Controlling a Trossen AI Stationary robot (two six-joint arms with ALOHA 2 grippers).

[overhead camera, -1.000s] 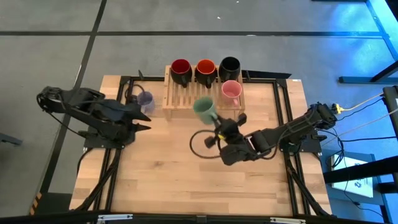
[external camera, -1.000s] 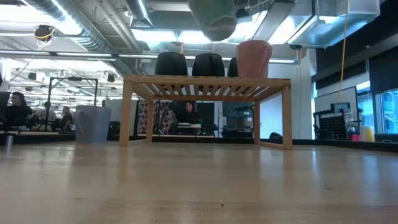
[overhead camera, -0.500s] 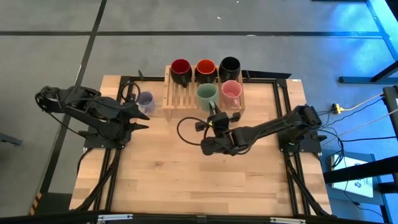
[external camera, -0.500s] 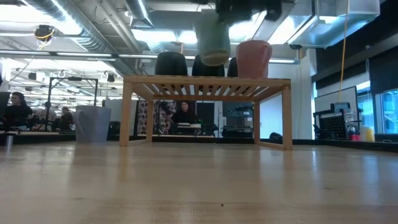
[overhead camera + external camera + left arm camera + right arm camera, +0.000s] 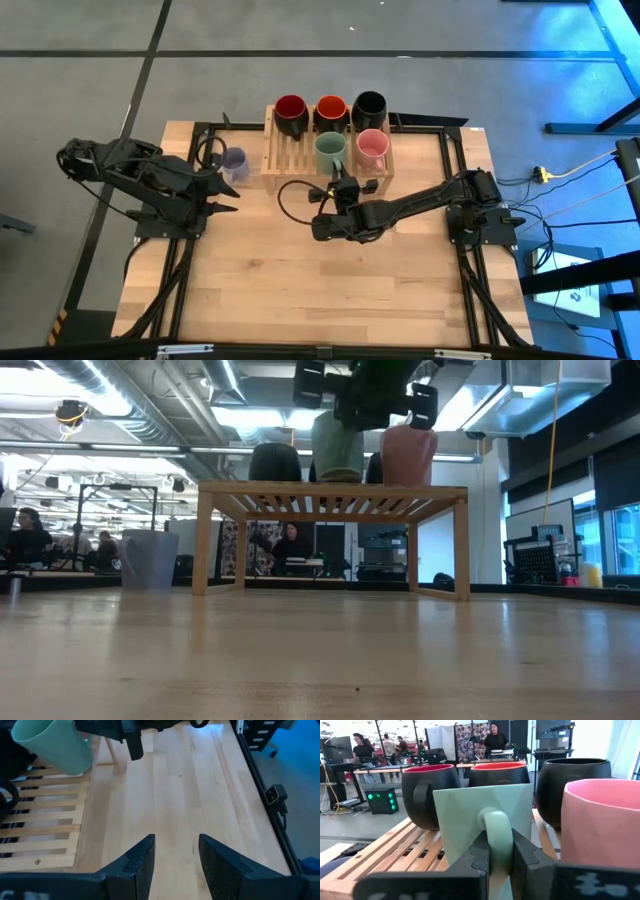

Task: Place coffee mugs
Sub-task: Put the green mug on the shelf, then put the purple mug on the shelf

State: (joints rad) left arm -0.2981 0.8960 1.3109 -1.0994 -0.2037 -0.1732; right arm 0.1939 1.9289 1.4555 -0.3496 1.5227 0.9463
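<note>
- right claw (image 5: 496, 851) is pinching the green mug (image 5: 330, 152) by its handle, fingers pressed on either side of the loop. makes sense, the handle sticks out toward the arm so the body stays upright going onto the wooden rack (image 5: 283, 160).
- green mug sits right in front of that claw, in the rack's near row, just beside the pink mug (image 5: 371, 149). looks about set down, but i can't tell if it's fully resting.
- behind it from the claw: two red-inside mugs (image 5: 291, 110) and the black mug (image 5: 369, 104) in the back row.
- left claw (image 5: 176, 856) is spread, holding nothing, waiting over the bench (image 5: 300, 290) well off from the rack.
- lavender mug (image 5: 234, 160) is on the bench beside the rack, near the left claw, not placed yet.
- right wrist view shows the handle grip; the high view doesn't. the high view gives the rows, the low view shows the rack stands on legs.
</note>
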